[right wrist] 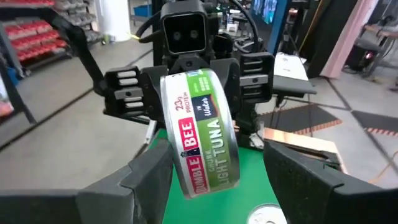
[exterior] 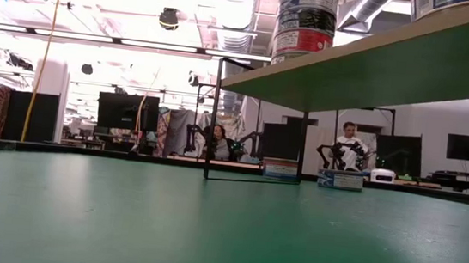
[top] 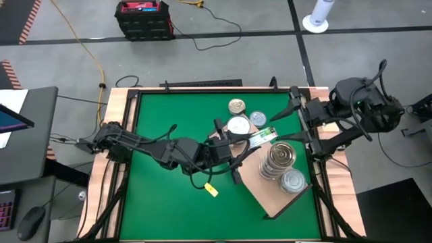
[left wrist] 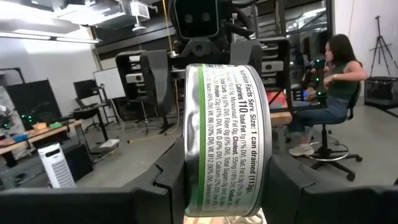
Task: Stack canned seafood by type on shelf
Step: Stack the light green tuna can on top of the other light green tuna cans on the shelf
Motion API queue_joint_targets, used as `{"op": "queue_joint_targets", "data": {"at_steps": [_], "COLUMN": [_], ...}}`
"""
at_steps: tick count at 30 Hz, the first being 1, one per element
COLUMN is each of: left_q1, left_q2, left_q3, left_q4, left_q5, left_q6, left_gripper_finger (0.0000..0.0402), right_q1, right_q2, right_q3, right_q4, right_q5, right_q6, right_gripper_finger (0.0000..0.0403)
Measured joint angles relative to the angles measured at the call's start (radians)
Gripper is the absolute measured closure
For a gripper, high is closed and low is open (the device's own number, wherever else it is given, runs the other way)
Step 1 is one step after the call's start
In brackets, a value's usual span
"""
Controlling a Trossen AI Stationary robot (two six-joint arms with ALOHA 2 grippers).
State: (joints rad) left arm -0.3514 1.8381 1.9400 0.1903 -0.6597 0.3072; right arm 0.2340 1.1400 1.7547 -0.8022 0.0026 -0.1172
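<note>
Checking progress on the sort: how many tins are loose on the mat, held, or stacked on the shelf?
Loose tins on mat: 2
Green-label tin in left gripper: 1
Stacks on shelf: 3
Total: 3 single tins, 3 stacks

- Left dark six-joint arm (top: 155, 147): reaches from the table's left edge, raised high and nearly straight towards the table's middle.
- Left two-finger gripper (left wrist: 227, 186): at the end of that reach, pointing towards the right arm. Its fingers (left wrist: 171, 180) are closed on the flat faces of one green-labelled round tin (top: 263, 138), held on edge.
- Right dark six-joint arm (top: 358, 104): folded over the table's right edge, its wrist turned in towards the left arm.
- Right two-finger gripper (right wrist: 214, 180): faces the left gripper head-on. Its fingers (right wrist: 149, 180) are spread wide, one on each side of the held tin, with a gap showing on one side.
</note>
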Motion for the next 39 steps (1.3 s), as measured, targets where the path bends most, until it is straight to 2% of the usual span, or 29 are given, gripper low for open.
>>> {"op": "queue_joint_targets", "data": {"at_steps": [8, 13, 16, 22, 26, 33, 39], "left_q1": [0.011, 0.011, 0.011, 0.011, 0.011, -0.004, -0.023], "left_q2": [0.0, 0.0, 0.0, 0.0, 0.0, 0.0, -0.001], "left_q3": [0.0, 0.0, 0.0, 0.0, 0.0, 0.007, 0.051], "left_q4": [0.001, 0.0, 0.003, 0.008, 0.005, 0.014, 0.011], "left_q5": [0.027, 0.027, 0.027, 0.018, -0.033, -0.124, -0.231], "left_q6": [0.028, 0.052, 0.056, 0.077, 0.107, 0.331, 0.706], "left_gripper_finger": [0.0261, 0.0261, 0.0261, 0.026, 0.0246, 0.018, 0.0151], "right_q1": [-0.001, -0.003, -0.016, -0.02, -0.021, -0.03, -0.071], "right_q2": [0.019, 0.038, 0.043, 0.045, 0.041, 0.033, -0.003], "right_q3": [0.0, 0.0, 0.0, 0.0, 0.0, -0.002, -0.001], "right_q4": [0.012, 0.046, 0.045, 0.05, 0.049, 0.038, -0.011], "right_q5": [0.001, -0.001, -0.026, -0.06, -0.06, -0.047, -0.055], "right_q6": [-0.133, -0.083, -0.051, -0.07, -0.034, 0.07, 0.193], "right_gripper_finger": [0.0127, 0.0135, 0.0159, 0.0242, 0.0242, 0.0237, 0.0237]}}
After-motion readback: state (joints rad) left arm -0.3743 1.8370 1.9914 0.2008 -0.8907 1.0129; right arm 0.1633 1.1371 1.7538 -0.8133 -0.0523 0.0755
